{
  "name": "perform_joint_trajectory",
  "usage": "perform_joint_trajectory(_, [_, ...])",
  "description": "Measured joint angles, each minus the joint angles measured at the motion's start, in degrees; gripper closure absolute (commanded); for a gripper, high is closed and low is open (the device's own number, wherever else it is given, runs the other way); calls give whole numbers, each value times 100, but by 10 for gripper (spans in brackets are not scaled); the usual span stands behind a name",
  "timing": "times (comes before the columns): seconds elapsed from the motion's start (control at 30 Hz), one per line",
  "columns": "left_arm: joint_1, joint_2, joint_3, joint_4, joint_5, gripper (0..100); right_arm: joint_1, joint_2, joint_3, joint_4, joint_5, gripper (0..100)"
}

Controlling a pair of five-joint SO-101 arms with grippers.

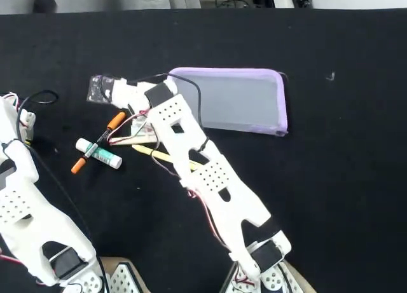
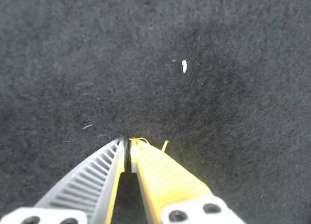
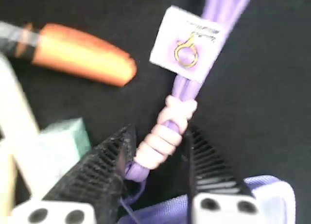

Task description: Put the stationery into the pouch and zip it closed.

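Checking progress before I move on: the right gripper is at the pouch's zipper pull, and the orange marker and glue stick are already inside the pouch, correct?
Not quite. The right gripper is at the zipper pull of the pouch, but the orange marker and glue stick lie on the table outside the pouch, as the high view shows.
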Motion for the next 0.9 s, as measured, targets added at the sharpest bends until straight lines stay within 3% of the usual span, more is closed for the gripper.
perform_joint_trajectory(0.23, [0,0,0,0,0,970,26,-141,-26,1222,809,913])
perform_joint_trajectory(0.57, [0,0,0,0,0,970,422,-378,9,1389,888,913])
perform_joint_trajectory(0.67, [0,0,0,0,0,970,431,-580,9,1169,888,913])
perform_joint_trajectory(0.9, [0,0,0,0,0,970,396,-686,18,-97,-44,911])
